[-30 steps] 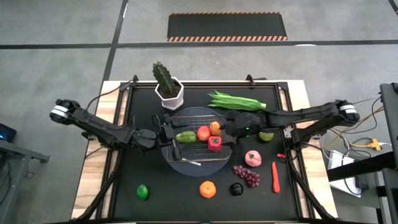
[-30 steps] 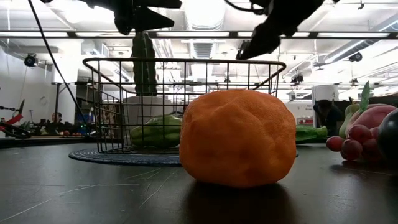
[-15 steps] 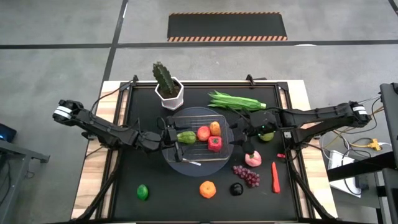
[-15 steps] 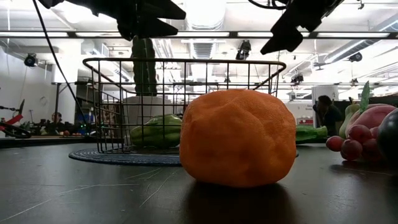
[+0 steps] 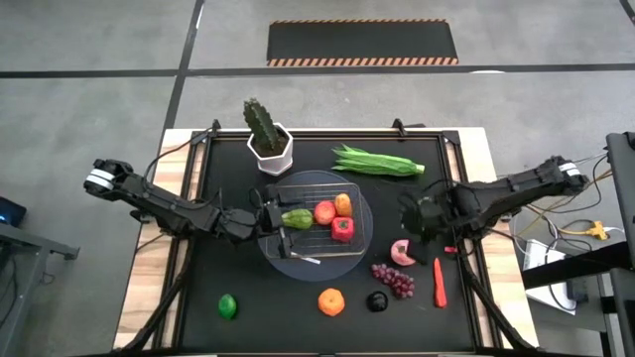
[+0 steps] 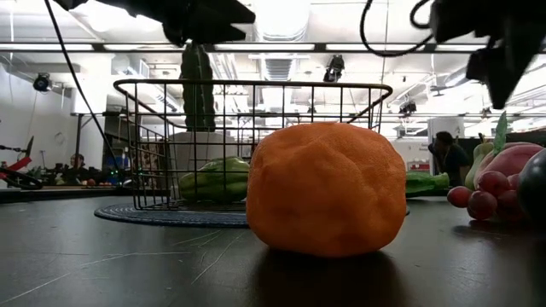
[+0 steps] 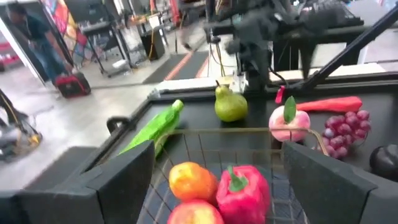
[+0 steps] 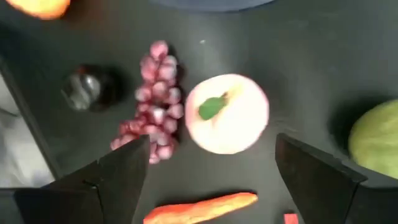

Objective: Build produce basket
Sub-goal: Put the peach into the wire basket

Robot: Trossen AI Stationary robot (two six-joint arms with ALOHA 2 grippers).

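Black tabletop (image 5: 248, 297) w/ a shallow silver wire-mesh basket on a round grey base (image 5: 298, 260) at centre, already holding four pcs of produce: a green pepper-like veg (image 5: 296, 219), a red round fruit (image 5: 324, 212), a small orange fruit (image 5: 343, 204) and a red bell pepper (image 5: 342, 228). Step in hand looks like the next pick, right side: the right gripper (image 5: 409, 215) hangs above the pink-and-white peach-like fruit w/ a green leaf (image 8: 227, 114), fingers spread wide, nothing between them, fruit roughly centred under the gap in the right wrist view. Next move, I'd say: drop straight down, close on the fruit w/o nudging the purple grape bunch (image 8: 152, 99) just beside it, then carry it over the basket rim. Left gripper (image 5: 266, 219) waits at the basket's left edge, fingers also wide apart and empty. Outside the basket on the table: long green bean bunch (image 5: 379, 162) behind the basket, red chili (image 5: 439, 281) near the grapes, orange (image 5: 331, 301), dark round fruit (image 5: 377, 301), lime (image 5: 228, 306) along the front. White hexagonal pot w/ a cactus (image 5: 269, 139) stands behind the basket, left.
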